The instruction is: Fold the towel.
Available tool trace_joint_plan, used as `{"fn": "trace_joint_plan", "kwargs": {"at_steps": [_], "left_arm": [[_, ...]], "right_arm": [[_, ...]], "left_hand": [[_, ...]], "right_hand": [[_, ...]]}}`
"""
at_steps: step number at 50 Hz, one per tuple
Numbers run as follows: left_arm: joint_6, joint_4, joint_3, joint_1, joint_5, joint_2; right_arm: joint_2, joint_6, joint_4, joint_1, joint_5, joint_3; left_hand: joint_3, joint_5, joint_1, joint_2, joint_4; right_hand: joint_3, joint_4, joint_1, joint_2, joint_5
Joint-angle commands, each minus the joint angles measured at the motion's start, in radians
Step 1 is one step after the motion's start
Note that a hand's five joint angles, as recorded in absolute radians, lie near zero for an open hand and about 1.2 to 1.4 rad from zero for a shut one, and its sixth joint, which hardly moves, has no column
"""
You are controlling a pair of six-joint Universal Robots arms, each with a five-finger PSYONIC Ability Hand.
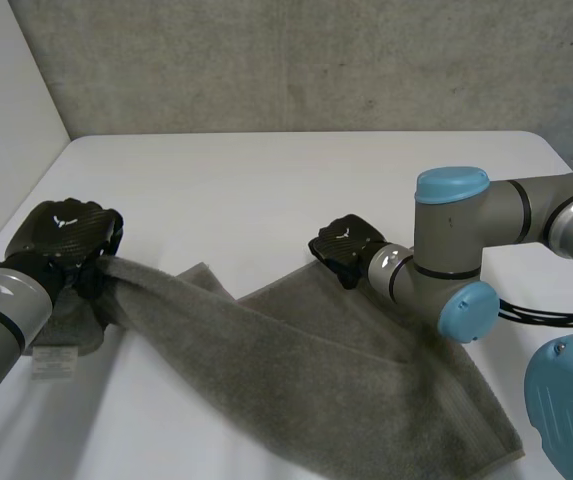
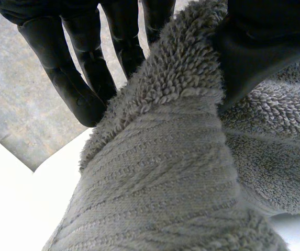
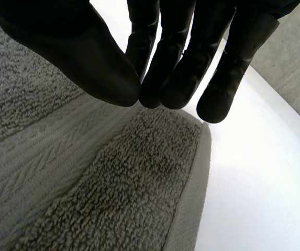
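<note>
My left robot hand (image 1: 66, 238) pinches towel (image 1: 316, 370) corner, lifted off desk (image 1: 266, 180) at left. Rest of towel lies rumpled along near side, out to right. My right robot hand (image 1: 344, 243) sits at towel's far edge; can't tell if it grips. Worry: thick cloth could slip from pinch if I pull fast. If right side is loose, whole towel may drag and fold crooked.

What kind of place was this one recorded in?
Probably a robotics lab or test cell: a bare concrete wall, a plain white table, and robot arms working one grey towel.
</note>
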Motion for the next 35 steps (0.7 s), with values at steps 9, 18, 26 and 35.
{"fn": "trace_joint_plan", "kwargs": {"at_steps": [9,18,26,35], "left_arm": [[0.0,-0.001,0.0,0.001,0.0,0.002],[-0.006,-0.01,0.003,-0.004,0.014,0.003],[-0.008,-0.012,0.005,-0.002,0.038,0.012],[-0.008,-0.012,0.0,-0.004,0.038,0.012]], "right_arm": [[-0.095,0.019,0.001,0.003,-0.012,0.017],[-0.095,0.108,0.125,0.001,-0.013,-0.002],[-0.009,0.22,0.197,0.001,-0.029,-0.091],[0.053,0.263,0.214,0.0,-0.059,-0.128]], "left_hand": [[-0.149,-0.243,-0.028,-0.096,-0.119],[-0.149,-0.243,-0.028,-0.096,-0.119],[-0.149,-0.243,-0.028,-0.096,-0.119],[-0.149,-0.243,-0.028,-0.096,-0.119]], "right_hand": [[0.056,0.06,0.063,0.064,0.052],[-1.166,-1.161,-1.159,-1.158,-1.17],[-1.166,-1.161,-1.159,-1.158,-1.17],[-1.159,-1.154,-1.151,-1.151,-1.162]]}}
